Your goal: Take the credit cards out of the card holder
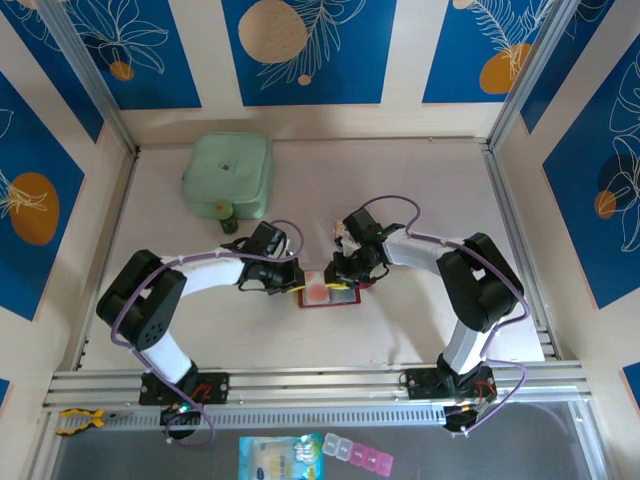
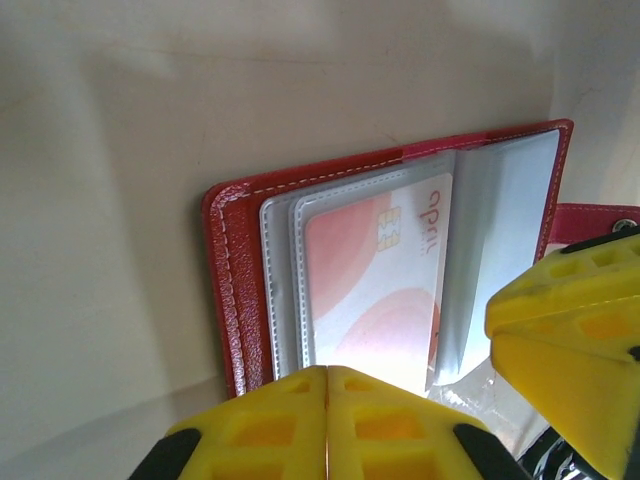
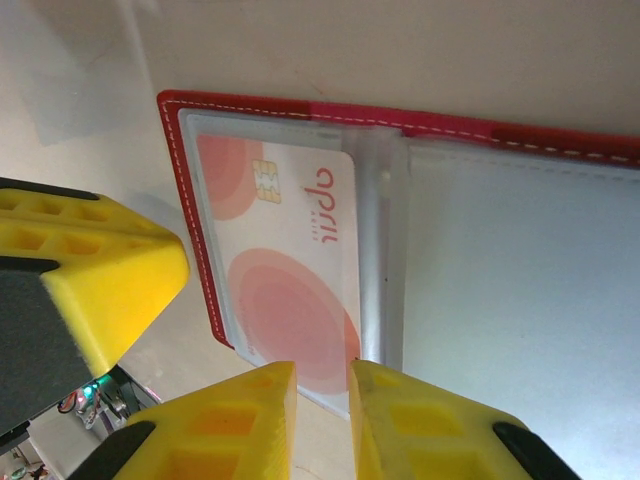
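The card holder (image 1: 340, 299) lies open on the table between both arms, a red wallet (image 2: 235, 290) with pale grey pockets (image 3: 500, 280). One credit card (image 2: 375, 290), pale with pink-red circles and a chip, sits inside the left pocket (image 3: 285, 270). The yellowish-gold card is hidden. My left gripper (image 1: 296, 281) is shut, its fingertips (image 2: 327, 372) meeting over the card's near edge with nothing seen between them. My right gripper (image 1: 345, 275) is open by a narrow gap (image 3: 321, 375), right at the card's near corner beside the wallet's fold.
A mint-green case (image 1: 230, 175) lies at the back left of the table. A crinkled clear plastic piece (image 2: 480, 395) shows beside the wallet under the right finger. Aluminium rails (image 1: 320, 380) run along the near edge, with a packet (image 1: 280, 458) and a pill box (image 1: 360, 455) beyond them.
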`<state>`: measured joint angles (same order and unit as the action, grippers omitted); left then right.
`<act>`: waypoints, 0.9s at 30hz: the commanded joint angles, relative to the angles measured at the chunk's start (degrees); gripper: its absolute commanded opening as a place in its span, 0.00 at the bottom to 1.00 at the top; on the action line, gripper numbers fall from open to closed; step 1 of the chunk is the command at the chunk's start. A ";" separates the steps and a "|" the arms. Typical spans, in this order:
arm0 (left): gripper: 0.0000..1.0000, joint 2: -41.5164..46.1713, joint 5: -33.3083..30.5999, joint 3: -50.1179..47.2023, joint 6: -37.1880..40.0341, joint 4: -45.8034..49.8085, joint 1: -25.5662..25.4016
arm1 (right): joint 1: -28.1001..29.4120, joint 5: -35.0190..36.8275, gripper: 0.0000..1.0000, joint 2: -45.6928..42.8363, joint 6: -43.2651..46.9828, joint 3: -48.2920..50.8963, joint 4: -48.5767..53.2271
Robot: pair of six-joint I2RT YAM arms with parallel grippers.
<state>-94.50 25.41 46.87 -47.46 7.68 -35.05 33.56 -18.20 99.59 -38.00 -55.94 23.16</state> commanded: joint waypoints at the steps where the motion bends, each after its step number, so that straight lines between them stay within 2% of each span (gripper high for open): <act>1: 0.07 -0.66 1.56 -0.88 -1.04 -1.66 -0.40 | 0.38 -1.25 0.22 0.94 -0.16 -1.79 0.18; 16: 0.04 -2.08 3.90 -2.96 -1.93 -4.63 -0.46 | 0.45 -1.59 0.22 2.11 0.12 -1.80 -0.39; 27: 0.04 -2.59 1.25 -2.32 -0.48 -1.42 -0.44 | 0.46 -1.92 0.22 3.00 0.33 -1.88 -0.84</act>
<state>-96.09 27.94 44.60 -49.01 3.90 -35.16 33.65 -18.41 101.60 -37.98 -56.27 22.09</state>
